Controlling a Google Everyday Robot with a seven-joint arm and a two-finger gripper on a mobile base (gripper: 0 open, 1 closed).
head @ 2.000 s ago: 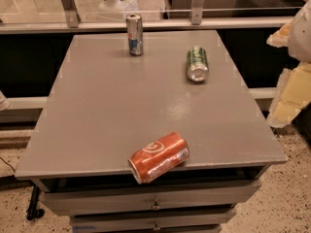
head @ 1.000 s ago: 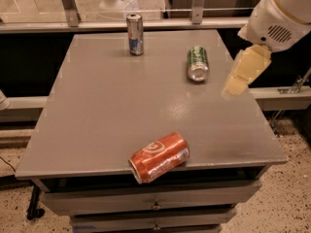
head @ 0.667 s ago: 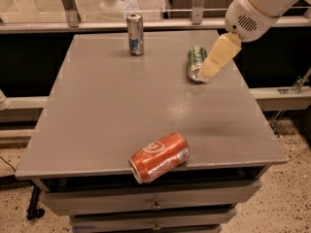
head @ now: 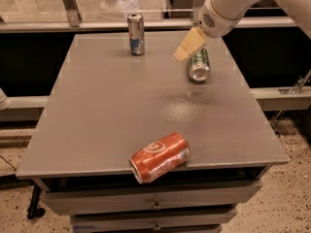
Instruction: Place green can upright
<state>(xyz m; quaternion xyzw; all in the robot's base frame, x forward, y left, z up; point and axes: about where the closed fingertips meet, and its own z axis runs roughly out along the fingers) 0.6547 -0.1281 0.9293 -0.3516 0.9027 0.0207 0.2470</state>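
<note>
The green can (head: 199, 66) lies on its side on the grey table (head: 107, 115), at the far right, with its silver end facing the front. My gripper (head: 187, 46) hangs on the white arm coming in from the upper right. Its pale tip is just above and to the left of the green can's far part and covers a bit of it.
A slim silver-and-blue can (head: 136, 34) stands upright at the far middle of the table. An orange-red can with a white swirl (head: 159, 157) lies on its side at the front edge. Drawers sit under the tabletop. A glass railing runs behind the table.
The arm has swung in from the right edge of the view to the left and now hangs over the green can. The cans have not moved.
</note>
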